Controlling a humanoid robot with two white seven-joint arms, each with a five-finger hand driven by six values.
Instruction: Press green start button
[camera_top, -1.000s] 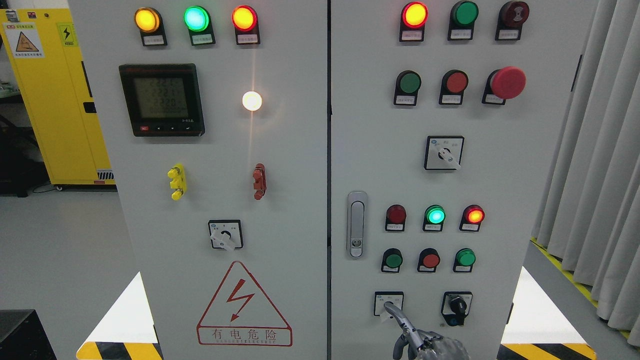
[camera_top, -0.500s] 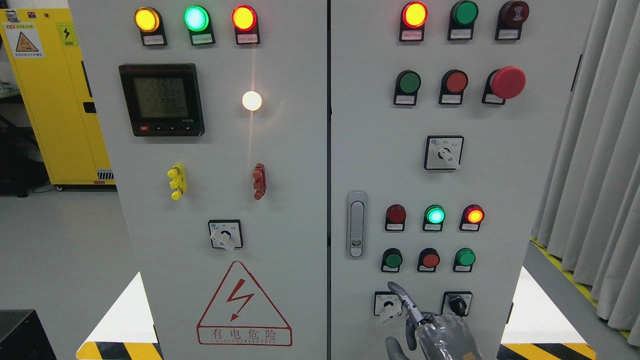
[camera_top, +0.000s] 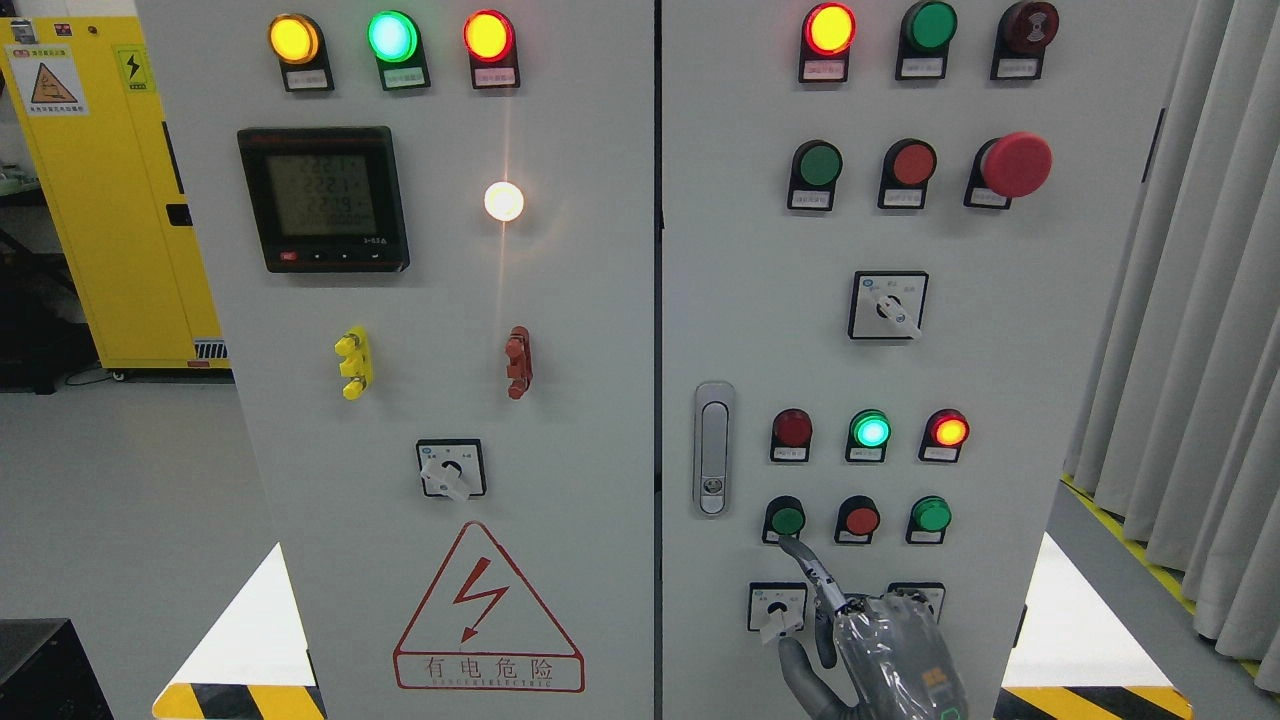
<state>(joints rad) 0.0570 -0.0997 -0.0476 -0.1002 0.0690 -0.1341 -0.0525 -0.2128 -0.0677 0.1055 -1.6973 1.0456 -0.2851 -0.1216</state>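
Right hand (camera_top: 880, 650), forefinger out and holding nothing, nears green button (camera_top: 787, 520) on grey cabinet (camera_top: 600, 400).

We see a grey floor (camera_top: 120, 500) at the left of the frame carrying a yellow cabinet (camera_top: 110, 200) in the upper left and a grey control cabinet (camera_top: 580, 330) that fills the middle. On the control cabinet's left door sit a meter (camera_top: 322, 198), a rotary switch (camera_top: 451, 470) and a red warning triangle (camera_top: 488, 610). On its right door, at the upper right, we find a red mushroom button (camera_top: 1015, 165). At the lower right, beside a door handle (camera_top: 711, 448), a row holds a green button (camera_top: 787, 520), a red button (camera_top: 860, 520) and another green one (camera_top: 931, 515).
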